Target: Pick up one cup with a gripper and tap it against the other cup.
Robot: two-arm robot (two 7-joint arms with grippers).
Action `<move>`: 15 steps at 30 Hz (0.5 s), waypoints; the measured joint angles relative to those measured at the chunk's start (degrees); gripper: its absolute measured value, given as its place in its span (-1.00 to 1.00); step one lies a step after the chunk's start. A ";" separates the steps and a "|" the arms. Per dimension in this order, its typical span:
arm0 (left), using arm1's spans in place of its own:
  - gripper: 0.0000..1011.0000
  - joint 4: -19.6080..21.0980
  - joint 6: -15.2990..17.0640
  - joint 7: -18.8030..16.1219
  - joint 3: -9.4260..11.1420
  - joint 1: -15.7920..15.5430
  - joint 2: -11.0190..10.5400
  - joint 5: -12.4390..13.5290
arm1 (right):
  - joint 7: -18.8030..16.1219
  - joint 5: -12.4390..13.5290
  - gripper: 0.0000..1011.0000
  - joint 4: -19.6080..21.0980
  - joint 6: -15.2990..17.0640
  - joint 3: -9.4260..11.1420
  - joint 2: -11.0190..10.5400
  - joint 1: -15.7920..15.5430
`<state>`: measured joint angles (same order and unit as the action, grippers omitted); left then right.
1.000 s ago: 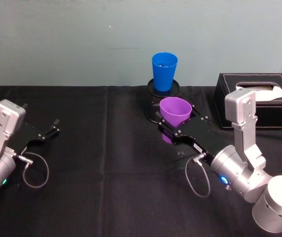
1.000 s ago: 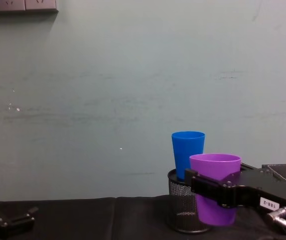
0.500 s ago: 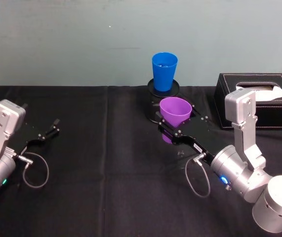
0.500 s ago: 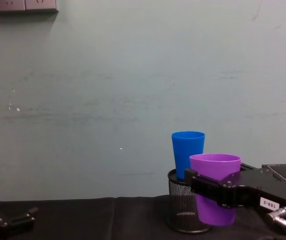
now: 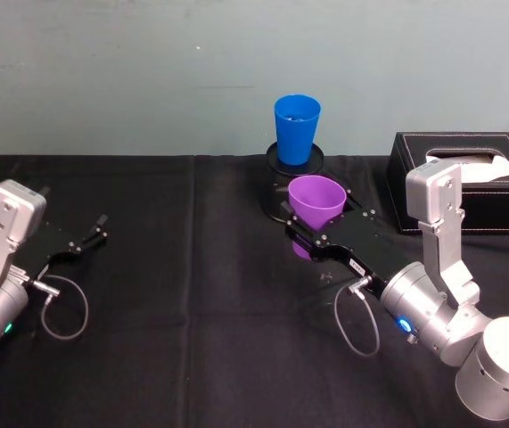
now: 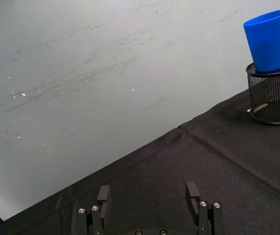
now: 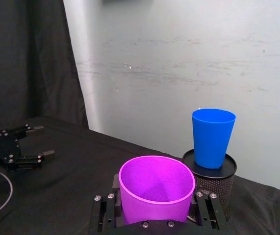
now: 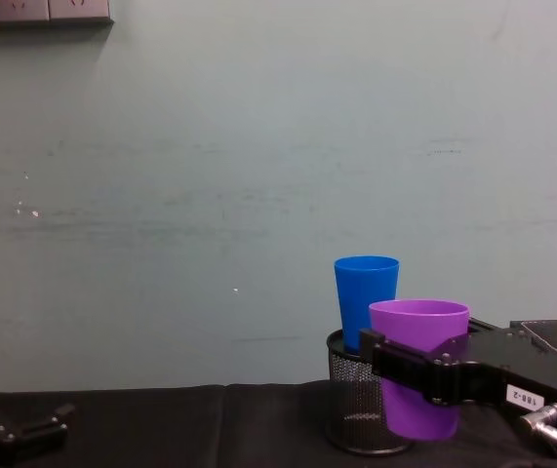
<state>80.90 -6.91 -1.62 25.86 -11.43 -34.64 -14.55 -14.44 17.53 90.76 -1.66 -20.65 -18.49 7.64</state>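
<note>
**Black cloth, purple cup in the right claw**

Black cloth [image 5: 192, 339] covers the table before us. Nearest, our right gripper [image 5: 316, 223] pinches the smooth purple plastic tumbler [image 5: 316, 201] upright between its two fingers, just below the rim. Off to the left, our left gripper [image 5: 94, 234] sits low over the cloth, and its wrist view shows us the fingers spread with nothing between them.

Farther back, the bright blue plastic tumbler [image 5: 296, 127] stands upright on the round black mesh holder [image 8: 356, 409]. From the chest the two cups overlap. The right wrist view gives us the gap: near, but apart. Right of the holder sits a black tissue box [image 5: 468, 192], with a pale green wall [image 5: 147, 71] behind.

We count two cups, two grippers, one holder, one box.
</note>
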 joint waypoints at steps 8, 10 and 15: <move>0.98 0.00 0.00 0.00 0.00 0.00 0.00 0.00 | 0.00 0.00 0.45 0.00 0.00 0.00 0.00 0.00; 0.98 0.00 0.00 0.00 0.00 0.00 0.00 0.00 | 0.00 0.00 0.45 0.00 0.00 0.00 0.00 0.00; 0.98 0.00 0.00 0.00 0.00 0.00 0.00 0.00 | 0.00 0.00 0.45 0.00 0.00 0.00 0.00 0.00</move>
<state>80.90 -6.91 -1.62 25.86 -11.43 -34.65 -14.55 -14.44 17.52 90.77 -1.66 -20.65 -18.49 7.64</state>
